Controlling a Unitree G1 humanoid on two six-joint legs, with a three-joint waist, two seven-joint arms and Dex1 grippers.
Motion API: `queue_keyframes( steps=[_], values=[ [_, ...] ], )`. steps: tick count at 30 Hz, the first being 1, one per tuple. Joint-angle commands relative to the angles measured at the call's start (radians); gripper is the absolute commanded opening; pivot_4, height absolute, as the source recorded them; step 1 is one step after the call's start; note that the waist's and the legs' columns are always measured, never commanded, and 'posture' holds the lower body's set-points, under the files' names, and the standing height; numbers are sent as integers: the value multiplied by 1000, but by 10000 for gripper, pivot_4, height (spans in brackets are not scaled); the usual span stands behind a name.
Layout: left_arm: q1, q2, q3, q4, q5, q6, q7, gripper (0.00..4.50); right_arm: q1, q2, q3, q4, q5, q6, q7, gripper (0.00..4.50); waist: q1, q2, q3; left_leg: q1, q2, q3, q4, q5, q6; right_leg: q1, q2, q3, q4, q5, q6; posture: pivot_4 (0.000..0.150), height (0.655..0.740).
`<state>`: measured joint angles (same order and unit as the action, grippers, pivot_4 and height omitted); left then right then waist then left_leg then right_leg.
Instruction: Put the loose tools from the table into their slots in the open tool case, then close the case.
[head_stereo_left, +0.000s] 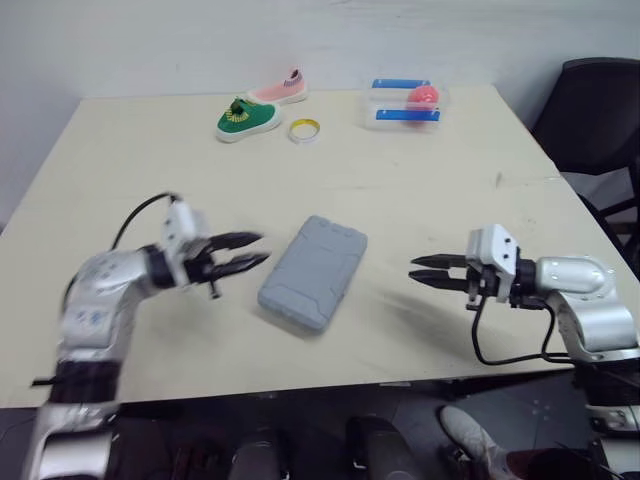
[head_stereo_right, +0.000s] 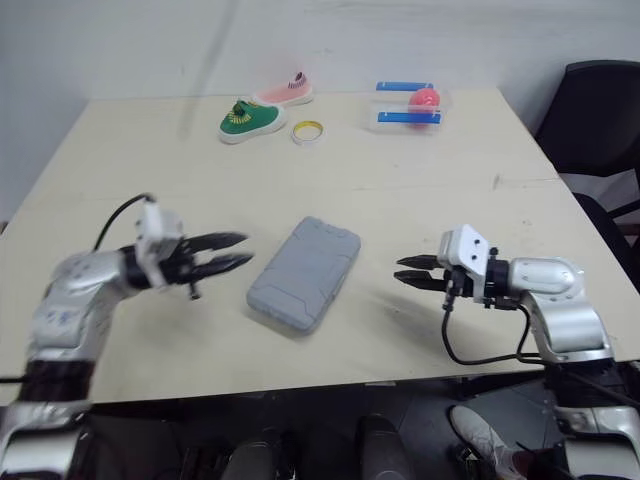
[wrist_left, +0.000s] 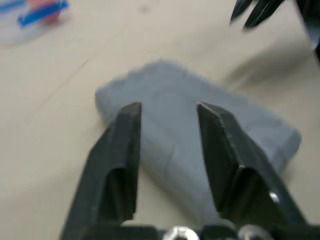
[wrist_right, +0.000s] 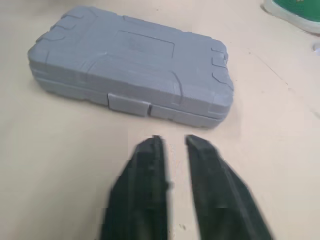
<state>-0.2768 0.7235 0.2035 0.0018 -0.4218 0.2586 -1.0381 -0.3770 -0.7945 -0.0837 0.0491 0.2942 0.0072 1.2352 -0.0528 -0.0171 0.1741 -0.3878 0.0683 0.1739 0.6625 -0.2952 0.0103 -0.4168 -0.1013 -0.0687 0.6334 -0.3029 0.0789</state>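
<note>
Left eye view, closed grey tool case (head_stereo_left: 313, 271) lying mid-table, left gripper (head_stereo_left: 264, 247) just beside its left edge, jaws partly open, empty, right gripper (head_stereo_left: 412, 268) apart on its right, jaws narrowly parted, empty, bare table (head_stereo_left: 420, 180) between, green shoe (head_stereo_left: 247, 118) near far edge

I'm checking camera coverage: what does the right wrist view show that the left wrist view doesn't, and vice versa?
The right wrist view adds the front latch on the case and a green shoe. The left wrist view adds a blue-edged clear box and the open left pincer. Both share the closed grey case lying on the table, and the open right pincer.
</note>
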Motion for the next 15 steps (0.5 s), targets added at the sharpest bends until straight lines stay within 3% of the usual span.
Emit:
queue_keyframes(
  steps=[1, 3, 4, 10, 15],
  values=[
    [84, 58, 109, -19, 18, -5, 46, 35517, -7, -57, -72, 38, 8, -121, 31, 30801, 1, 0, 3, 0, 0, 0, 0, 0, 0, 0, 0, 0, 0, 0, 0, 1500, 7400],
    [166, 89, 198, 6, 41, -26, 89, 44000, -23, -100, -106, 118, -4, -180, 39, 39953, 3, 0, 3, 0, 0, -1, 0, 0, 0, 1, -1, -1, -1, 0, 1, 1500, 7400],
    [207, 99, 239, 13, 54, -56, 100, 45000, -33, -120, -119, 152, -6, -187, 42, 44549, 2, 0, 3, 0, 0, -1, 0, 0, 0, 1, -2, -2, -2, 0, 1, 1500, 7400],
    [330, 80, 367, -56, 35, -52, 186, 45000, -68, -171, -128, 240, 6, -234, 57, 44549, 0, 1, 4, 0, -3, -2, -7, -1, 1, 1, -7, 4, -7, 0, 0, 1500, 7400],
    [394, 61, 375, -118, 43, -71, 209, 45000, -93, -142, -109, 265, -3, -249, 31, 44549, -1, 1, 4, 0, -4, -1, -10, 0, 0, 1, -7, 5, -8, 0, 0, 1500, 7400]
  ],
)
